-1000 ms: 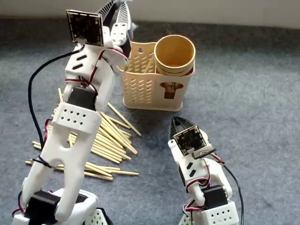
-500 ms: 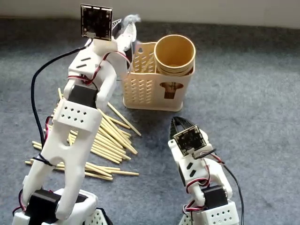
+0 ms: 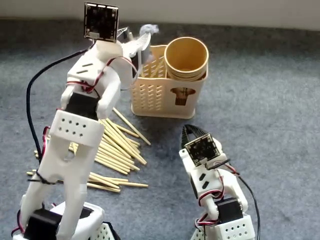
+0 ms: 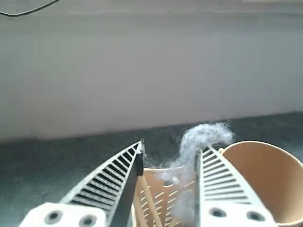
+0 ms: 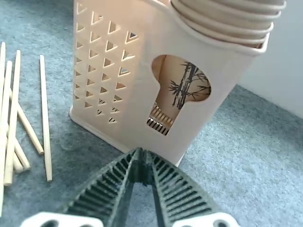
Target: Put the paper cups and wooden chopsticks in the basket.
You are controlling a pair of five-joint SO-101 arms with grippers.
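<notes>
The basket (image 3: 150, 97) is matt plastic, cups (image 3: 186, 57) smooth paper (chopsticks (image 3: 120, 145) bare wood).

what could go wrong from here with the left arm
The grey fluff tuft clinging to the open left gripper could drop into the cream perforated plastic basket or weaken later grips. The stack of tan paper cups fills much of the basket, so further sticks might catch on its rim. The loose wooden chopsticks lie on the grey carpet beneath that arm, which might scatter them when lowering.

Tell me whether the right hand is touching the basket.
Apart. The high view shows a strip of carpet between the tips of the shut right hand and the base of the basket.
</notes>
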